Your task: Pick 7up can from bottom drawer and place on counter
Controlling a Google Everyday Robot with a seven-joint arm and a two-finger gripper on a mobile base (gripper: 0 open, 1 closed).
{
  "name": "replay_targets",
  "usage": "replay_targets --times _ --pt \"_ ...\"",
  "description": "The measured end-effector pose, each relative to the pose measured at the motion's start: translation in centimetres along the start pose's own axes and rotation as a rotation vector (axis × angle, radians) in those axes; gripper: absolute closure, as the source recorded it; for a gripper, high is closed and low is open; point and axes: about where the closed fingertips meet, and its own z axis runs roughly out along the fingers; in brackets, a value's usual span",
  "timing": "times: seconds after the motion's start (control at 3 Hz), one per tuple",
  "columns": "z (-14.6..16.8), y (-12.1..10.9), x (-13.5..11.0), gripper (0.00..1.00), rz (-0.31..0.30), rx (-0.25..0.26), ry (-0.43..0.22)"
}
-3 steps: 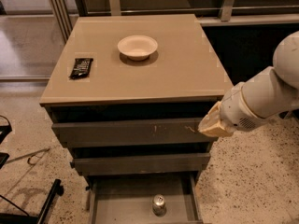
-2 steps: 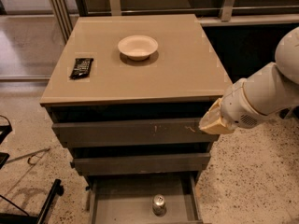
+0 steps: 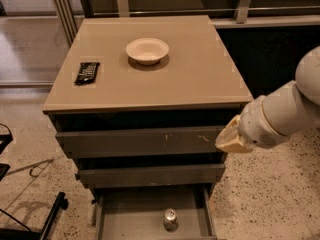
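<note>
- Gripper (image 3: 231, 138) hangs off the right front corner of the cabinet, level with the top grey drawer (image 3: 130, 142), on the end of a chunky white arm (image 3: 282, 115) coming in from the right. Honestly can't tell how wide it's set from this angle, and it isn't carrying anything I can see.
- 7up can (image 3: 170, 219) stands upright in the bottom drawer (image 3: 127, 209), which is pulled out. It's a bit right of the middle, silver top facing up, well below the gripper.
- Both drawers above are pushed in, and the middle drawer (image 3: 150, 175) overhangs the back of the open one.
- Counter (image 3: 205, 79) has a pale bowl (image 3: 147, 50) toward the back centre and a dark snack wrapper (image 3: 87, 72) near the left edge, well apart from each other.
</note>
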Motion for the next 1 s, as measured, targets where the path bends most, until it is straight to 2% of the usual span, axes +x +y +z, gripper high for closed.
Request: replay_targets --times 0.33,0.67,1.0 --pt "10.4 4.6 8.7 1.0 0.079 -0.071 -0.093" --pt "18.8 7.6 14.7 1.0 0.176 -0.13 -0.19" --pt "19.6 8.2 14.6 1.0 0.187 -0.156 -0.195"
